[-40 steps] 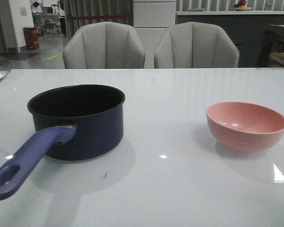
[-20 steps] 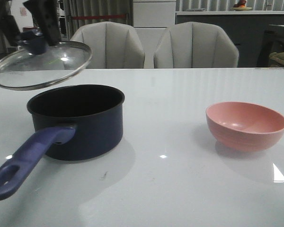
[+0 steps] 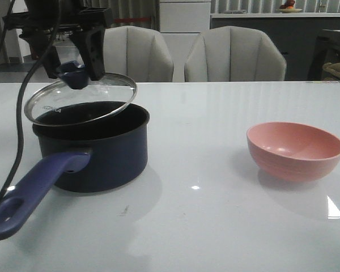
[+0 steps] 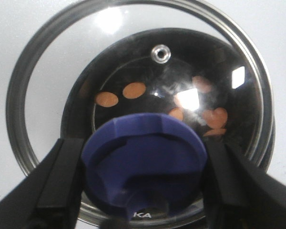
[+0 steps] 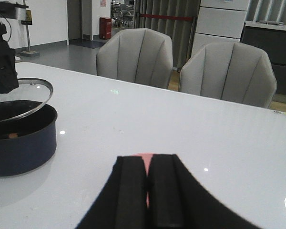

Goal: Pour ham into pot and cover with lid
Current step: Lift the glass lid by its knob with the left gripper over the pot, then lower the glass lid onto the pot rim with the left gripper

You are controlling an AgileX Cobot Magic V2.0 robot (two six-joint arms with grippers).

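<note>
Ham [image 4: 134, 89] shows through lid [image 4: 138, 109] only from left wrist.

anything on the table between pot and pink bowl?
No: front view shows bare tabletop between the pot and the pink bowl.

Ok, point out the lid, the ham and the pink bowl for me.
lid [image 3: 105, 90], front view, on the glass beside the knob.
ham [image 4: 134, 90], left wrist view, on one slice seen through the glass.
pink bowl [image 3: 294, 152], front view, on its outer wall.
</note>
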